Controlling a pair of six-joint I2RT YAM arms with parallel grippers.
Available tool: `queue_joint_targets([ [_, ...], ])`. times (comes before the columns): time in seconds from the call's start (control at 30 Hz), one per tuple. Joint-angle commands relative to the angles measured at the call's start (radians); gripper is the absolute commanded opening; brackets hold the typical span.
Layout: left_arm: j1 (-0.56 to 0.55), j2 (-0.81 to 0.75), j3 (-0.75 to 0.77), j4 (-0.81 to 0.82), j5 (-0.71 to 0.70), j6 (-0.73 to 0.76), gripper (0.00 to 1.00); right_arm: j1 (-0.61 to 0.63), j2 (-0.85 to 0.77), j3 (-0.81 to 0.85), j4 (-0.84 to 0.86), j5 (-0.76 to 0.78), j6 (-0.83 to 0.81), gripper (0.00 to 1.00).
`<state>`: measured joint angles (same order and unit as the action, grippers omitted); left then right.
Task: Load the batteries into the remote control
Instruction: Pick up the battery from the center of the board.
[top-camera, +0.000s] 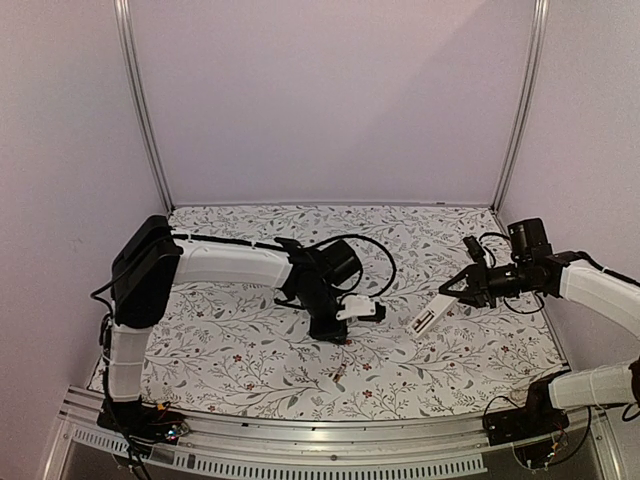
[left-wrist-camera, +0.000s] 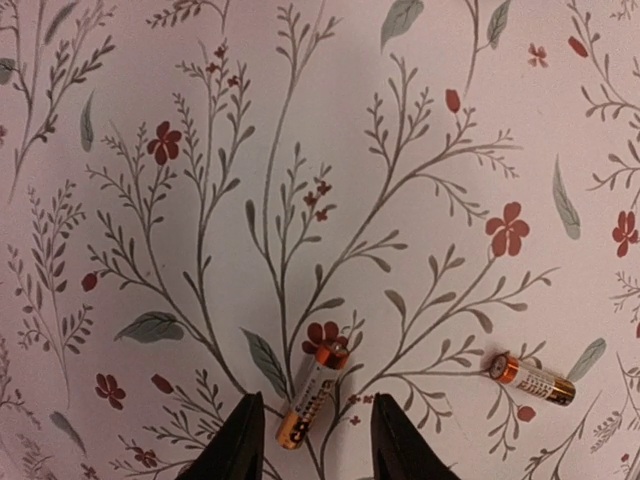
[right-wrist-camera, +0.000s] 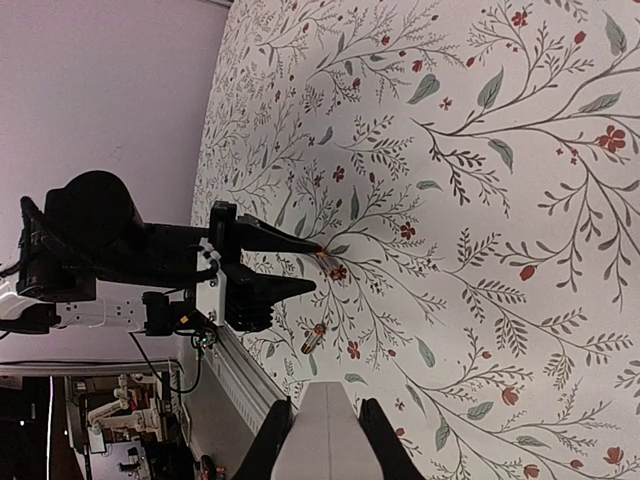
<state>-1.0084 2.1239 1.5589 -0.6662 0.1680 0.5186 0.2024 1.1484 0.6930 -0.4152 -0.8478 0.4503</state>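
Floral-print tablecloth (top-camera: 230, 340) is covering the work surface, with pale walls around it.

- **Left side:** your left gripper (left-wrist-camera: 317, 400) is hanging low over the cloth with its fingers spread apart and nothing between the pads.
  - The first battery (left-wrist-camera: 312, 385) is lying flat, slightly slanted; its near end is sitting in the gap between the two fingertips; the wrist view is showing no contact.
  - The second battery (left-wrist-camera: 532, 380) is lying flat off to one side, apart from the first.
- **Right side:** your right gripper (right-wrist-camera: 325, 405) is clamping the remote control (right-wrist-camera: 322, 440) and holding it up off the cloth, well apart from both batteries.
  - In the top view the remote is slanting down toward the table centre.
  - The battery bay is open and empty, on the face that is turned up.

Step in hand, as I am judging it: you are lining up the pick of the first battery, and no loading is done yet.

The next move is calling for:
- nudging the left fingers forward so the pads are catching the battery nearer its middle, not just the end;
- easing down to the cloth and closing gently across its width, since a slim cylinder is likely to roll or squirt out;
- lifting it and carrying it across to the remote, with the right arm presenting the bay and the battery ends matched to the contacts.
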Motion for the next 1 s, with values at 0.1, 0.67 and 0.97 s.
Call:
queue_joint_targets([
  [0.1,-0.035,0.072,0.086,-0.070,-0.028,0.052,0.34,-0.020,-0.012,-0.016,-0.010,-0.010,-0.015,0.00],
  [0.67,-0.053,0.112,0.125,-0.197,-0.158,0.089,0.17,-0.028,-0.004,-0.020,-0.011,-0.015,-0.019,0.00],
  [0.97,-0.052,0.135,0.173,-0.241,-0.164,0.047,0.11,-0.027,0.002,-0.016,-0.011,-0.020,-0.021,0.00],
])
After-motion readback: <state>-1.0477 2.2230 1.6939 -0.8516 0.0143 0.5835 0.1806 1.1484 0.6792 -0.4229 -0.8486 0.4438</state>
